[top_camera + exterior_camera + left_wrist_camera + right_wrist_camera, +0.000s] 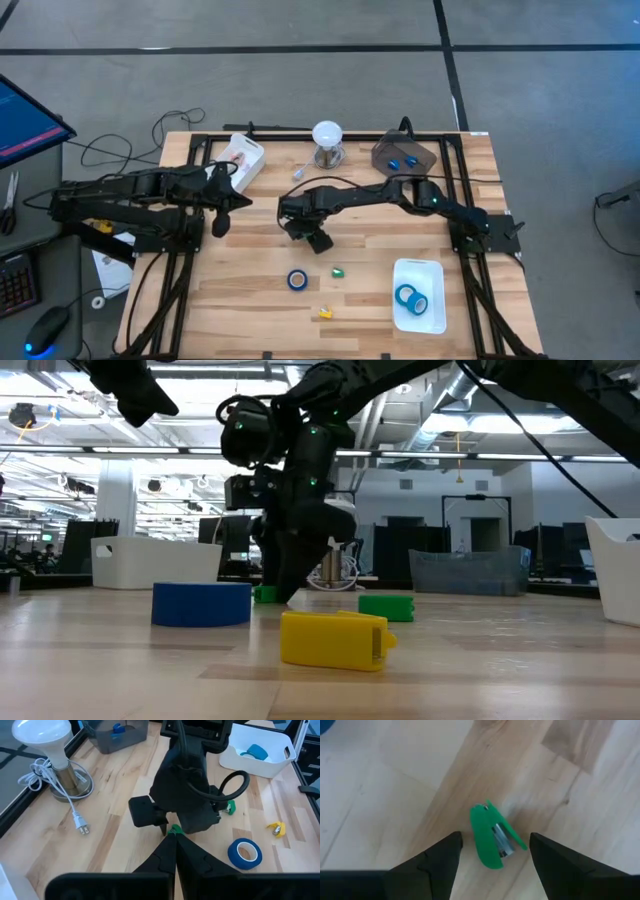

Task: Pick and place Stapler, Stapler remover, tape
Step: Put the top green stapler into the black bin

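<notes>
The right gripper [492,852] hovered at frame centre, jaws apart, above the small green plastic stapler [493,837] on the wooden table [240,300]. The left gripper [219,226], closed on nothing, waited at left. If the fingers came down off-centre, they would probably nudge the stapler aside rather than grip it.

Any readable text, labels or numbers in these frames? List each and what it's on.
None readable.
White box at the table's far left: printed picture, no legible words.
Monitor off the table: lit, content too small to read.
Green stapler, blue tape roll: no visible markings.
</notes>
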Controlling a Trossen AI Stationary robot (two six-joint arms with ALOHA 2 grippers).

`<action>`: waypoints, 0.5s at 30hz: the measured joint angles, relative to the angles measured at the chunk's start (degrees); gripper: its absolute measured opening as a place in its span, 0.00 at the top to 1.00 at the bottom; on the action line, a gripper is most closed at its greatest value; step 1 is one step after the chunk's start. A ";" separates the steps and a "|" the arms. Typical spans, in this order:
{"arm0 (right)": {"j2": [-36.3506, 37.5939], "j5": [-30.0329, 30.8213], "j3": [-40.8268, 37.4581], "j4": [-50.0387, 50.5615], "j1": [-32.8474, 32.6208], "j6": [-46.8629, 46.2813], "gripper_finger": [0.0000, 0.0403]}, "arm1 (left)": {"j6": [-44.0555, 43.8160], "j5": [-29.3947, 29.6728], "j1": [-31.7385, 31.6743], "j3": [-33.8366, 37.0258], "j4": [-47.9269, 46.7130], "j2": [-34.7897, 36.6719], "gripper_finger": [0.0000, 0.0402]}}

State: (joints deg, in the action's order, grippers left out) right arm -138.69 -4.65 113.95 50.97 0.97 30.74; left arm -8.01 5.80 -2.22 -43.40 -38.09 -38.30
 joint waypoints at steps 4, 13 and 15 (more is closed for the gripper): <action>-0.07 0.01 0.02 -0.25 -0.40 -0.42 0.45 | 0.00 -0.01 0.00 0.00 -0.02 -0.01 1.00; -0.07 -0.42 -0.06 0.06 -0.52 -1.68 0.75 | 0.00 0.00 -0.02 0.00 -0.02 -0.01 1.00; -0.12 -0.65 -0.06 -0.35 -0.53 -2.33 0.81 | 0.00 -0.01 0.01 0.00 -0.02 -0.01 1.00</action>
State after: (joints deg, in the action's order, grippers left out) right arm -138.80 -5.30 113.89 50.63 0.45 28.41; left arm -8.01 5.80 -2.22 -43.40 -38.11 -38.30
